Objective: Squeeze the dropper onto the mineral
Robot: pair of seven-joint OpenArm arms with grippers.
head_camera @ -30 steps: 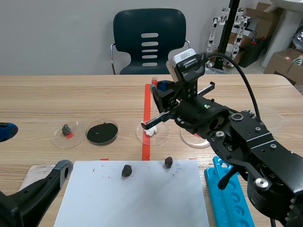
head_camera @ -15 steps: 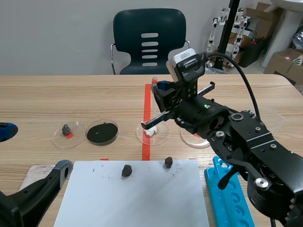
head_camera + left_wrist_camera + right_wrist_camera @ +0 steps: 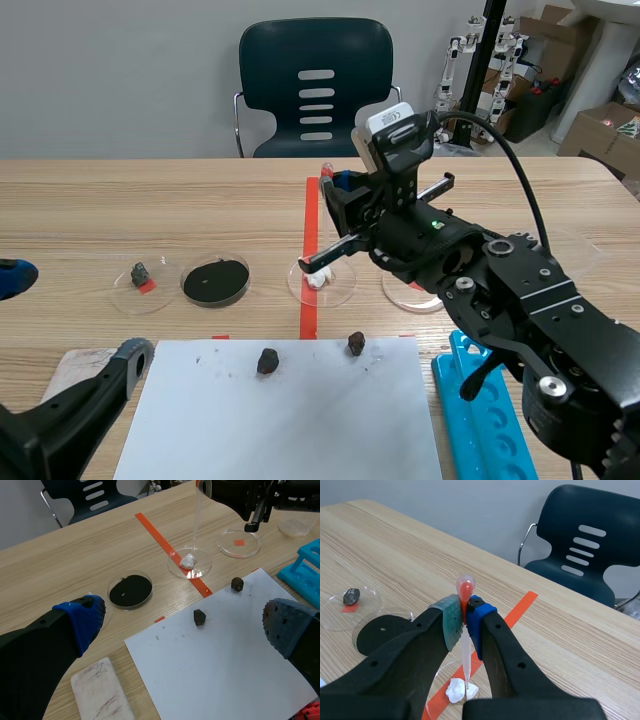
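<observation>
A white mineral (image 3: pixel 317 280) (image 3: pixel 188 561) (image 3: pixel 456 690) lies in a clear petri dish (image 3: pixel 340 290) (image 3: pixel 202 569) on the orange tape line. My right gripper (image 3: pixel 336 192) (image 3: pixel 464 617) hangs above it, shut on a clear dropper (image 3: pixel 196 525) (image 3: pixel 465 652) with an orange-red bulb (image 3: pixel 465 587). The dropper stands upright with its tip just over the mineral. My left gripper (image 3: pixel 70 315) (image 3: pixel 185 625) stays open near the table's front left, beside the white paper (image 3: pixel 280 410) (image 3: pixel 225 670), holding nothing.
Two dark rocks (image 3: pixel 267 361) (image 3: pixel 355 344) sit on the paper. A dish of black powder (image 3: pixel 215 281) and a dish with a grey rock (image 3: pixel 141 273) stand at the left. Another dish (image 3: pixel 239 542) and a blue rack (image 3: pixel 485 420) are at the right. A white block (image 3: pixel 100 695) lies front left.
</observation>
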